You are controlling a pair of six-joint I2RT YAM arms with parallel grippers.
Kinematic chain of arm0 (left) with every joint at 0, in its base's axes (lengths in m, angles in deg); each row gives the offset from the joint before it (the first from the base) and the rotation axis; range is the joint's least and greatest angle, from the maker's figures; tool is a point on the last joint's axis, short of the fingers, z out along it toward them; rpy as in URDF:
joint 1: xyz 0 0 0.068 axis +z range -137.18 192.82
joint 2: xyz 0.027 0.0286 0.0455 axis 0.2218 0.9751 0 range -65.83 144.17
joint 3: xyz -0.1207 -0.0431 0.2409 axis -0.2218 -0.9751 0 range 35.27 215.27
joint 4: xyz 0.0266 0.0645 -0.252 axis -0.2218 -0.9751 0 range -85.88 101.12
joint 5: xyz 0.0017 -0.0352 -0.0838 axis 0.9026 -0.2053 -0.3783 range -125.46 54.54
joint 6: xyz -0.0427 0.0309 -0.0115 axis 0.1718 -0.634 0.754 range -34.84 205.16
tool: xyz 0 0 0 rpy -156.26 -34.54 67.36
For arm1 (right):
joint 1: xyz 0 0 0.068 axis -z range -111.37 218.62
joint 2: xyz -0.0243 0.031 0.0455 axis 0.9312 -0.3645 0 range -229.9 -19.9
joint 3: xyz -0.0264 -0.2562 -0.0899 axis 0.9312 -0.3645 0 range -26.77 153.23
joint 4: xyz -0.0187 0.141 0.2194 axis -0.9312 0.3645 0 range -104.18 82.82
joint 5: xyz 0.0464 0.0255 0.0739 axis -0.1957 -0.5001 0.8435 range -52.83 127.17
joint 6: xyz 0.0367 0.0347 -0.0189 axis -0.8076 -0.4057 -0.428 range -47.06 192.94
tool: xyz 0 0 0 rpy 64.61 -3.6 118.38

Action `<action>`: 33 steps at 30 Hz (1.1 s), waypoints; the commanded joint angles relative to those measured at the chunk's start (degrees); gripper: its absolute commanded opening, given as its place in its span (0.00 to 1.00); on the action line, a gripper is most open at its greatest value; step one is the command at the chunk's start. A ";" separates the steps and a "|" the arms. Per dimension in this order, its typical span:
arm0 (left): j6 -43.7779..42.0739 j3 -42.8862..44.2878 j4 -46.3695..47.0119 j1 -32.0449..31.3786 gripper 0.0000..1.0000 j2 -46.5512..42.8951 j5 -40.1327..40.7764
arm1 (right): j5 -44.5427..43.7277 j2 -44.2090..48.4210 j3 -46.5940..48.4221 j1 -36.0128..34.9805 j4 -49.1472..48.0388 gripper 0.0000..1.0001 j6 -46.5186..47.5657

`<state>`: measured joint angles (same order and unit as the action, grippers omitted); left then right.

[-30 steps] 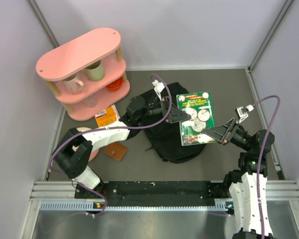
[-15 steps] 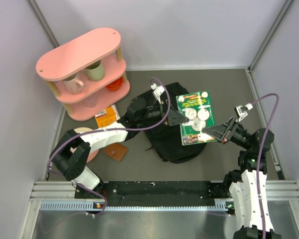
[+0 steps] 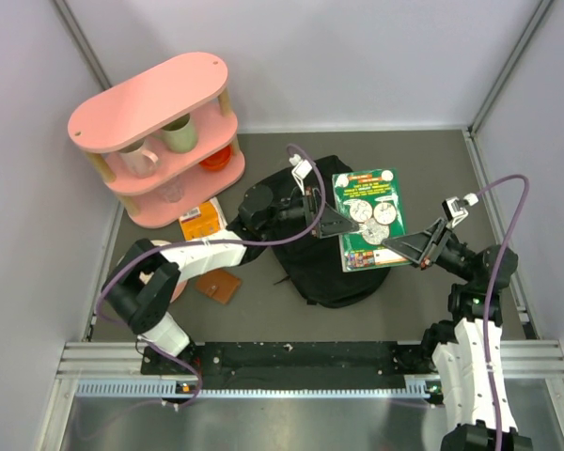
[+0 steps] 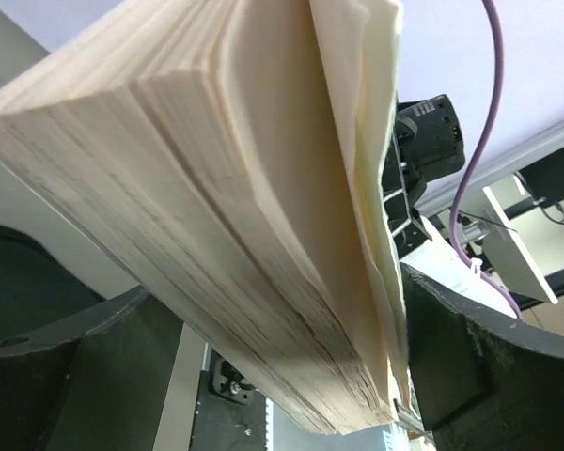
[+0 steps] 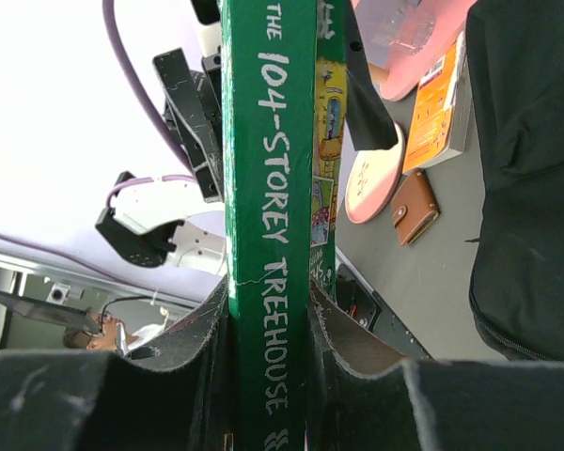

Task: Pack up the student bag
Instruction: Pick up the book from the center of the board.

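The student bag is a black floppy backpack lying in the middle of the table; it also shows at the right of the right wrist view. A green book, "The 104-Storey Treehouse", hangs above the bag, held by my right gripper only. My left gripper is open around its page edge on the left; in the left wrist view the fanned pages fill the space between the jaws of that gripper. My right gripper is shut on the green spine, with that gripper pressed to both covers.
A pink two-tier shelf with mugs stands at the back left. An orange book, a brown wallet and a pink disc lie left of the bag. Walls close the table on three sides.
Both wrists have shifted very slightly. The green book stays held by the right gripper alone in nearly the same place above the bag.
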<state>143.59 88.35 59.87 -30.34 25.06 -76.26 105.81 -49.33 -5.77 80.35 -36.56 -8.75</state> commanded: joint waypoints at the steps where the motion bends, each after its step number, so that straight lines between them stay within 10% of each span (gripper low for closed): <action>1: 4.58 3.17 11.10 0.00 0.92 1.83 -3.85 | -0.44 0.25 0.36 -0.48 -5.14 0.00 -0.14; 5: 4.50 3.17 10.76 0.00 0.81 1.66 -3.68 | -0.26 0.16 0.28 -0.48 -3.56 0.00 1.09; 9: 3.27 1.86 8.47 0.09 0.41 0.17 -1.84 | -0.09 -0.10 0.89 -0.48 0.12 0.00 4.50; 12: 1.69 1.33 5.49 0.09 0.30 -1.41 -0.26 | 0.09 -0.27 2.73 -0.48 10.03 0.00 12.39; 23: -3.42 3.35 -2.96 0.18 0.64 -5.20 2.12 | -0.18 -4.93 8.89 -0.48 25.10 0.00 25.96; 33: -3.85 4.93 -3.92 0.27 0.67 -4.14 2.74 | 7.03 -5.64 9.24 -1.09 25.09 0.00 29.12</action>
<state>141.93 89.29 51.13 -30.34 23.40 -75.03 107.58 -55.69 0.06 80.35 -12.14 16.74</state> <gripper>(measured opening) 0.670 0.255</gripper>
